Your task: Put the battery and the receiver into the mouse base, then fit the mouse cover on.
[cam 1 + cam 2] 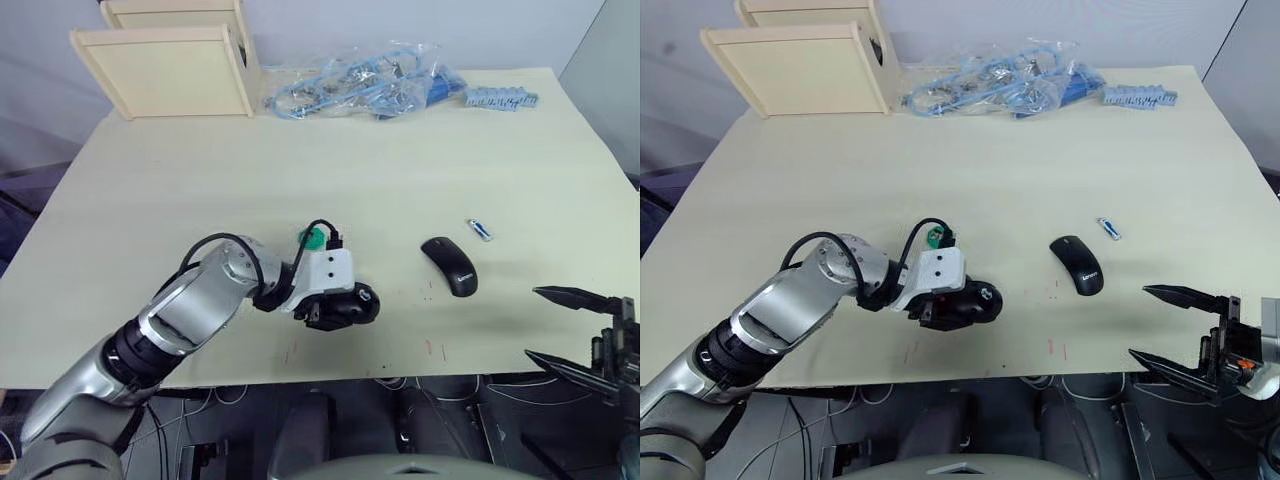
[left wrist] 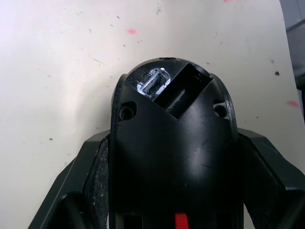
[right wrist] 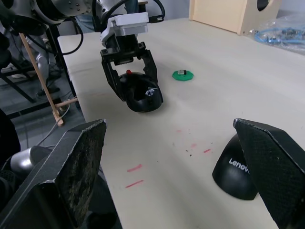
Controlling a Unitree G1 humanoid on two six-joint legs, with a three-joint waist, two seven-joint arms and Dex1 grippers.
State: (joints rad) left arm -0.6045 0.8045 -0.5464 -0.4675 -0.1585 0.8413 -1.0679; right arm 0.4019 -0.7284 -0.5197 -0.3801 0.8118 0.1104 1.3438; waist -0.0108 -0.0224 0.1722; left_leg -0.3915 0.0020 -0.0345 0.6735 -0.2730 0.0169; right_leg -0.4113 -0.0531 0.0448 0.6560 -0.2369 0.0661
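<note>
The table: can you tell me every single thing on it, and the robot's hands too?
mouse base: one, black, near the front edge, held between the left gripper's fingers
mouse cover: one, black, right of the base
battery: one, blue and silver, just beyond the cover
green disc: one, behind the base, something small and dark on it
wooden box: one, pale, far left corner
bag of blue cables: one, clear, far edge
blue strip: one, far right
left gripper: shut on the base
right gripper: open, off the table's front right
</note>
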